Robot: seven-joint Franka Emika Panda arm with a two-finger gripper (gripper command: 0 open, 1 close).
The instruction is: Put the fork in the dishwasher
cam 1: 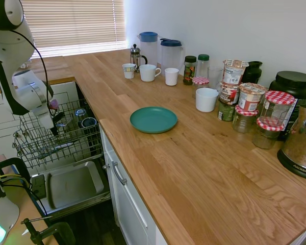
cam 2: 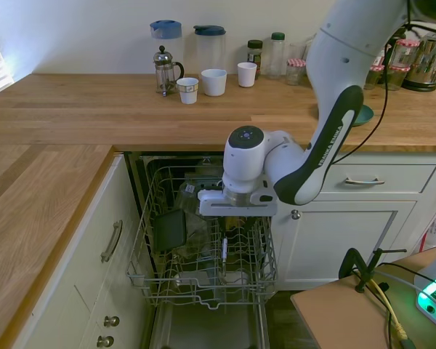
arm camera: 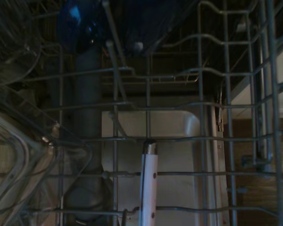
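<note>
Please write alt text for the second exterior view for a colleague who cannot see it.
The arm's gripper hangs just above the pulled-out wire rack of the dishwasher, where a slim fork stands upright. Mugs and jugs line the wooden worktop behind.

arm: bent at elbow, wrist pointing straight down | hand (cam 2: 225, 218): hidden under flange, state unclear

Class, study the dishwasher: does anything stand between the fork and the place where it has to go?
Nothing visible does. The fork stands handle-up inside the dishwasher's wire rack, among the tines, so it is in place. The gripper hangs just above it, apart from it.
</note>
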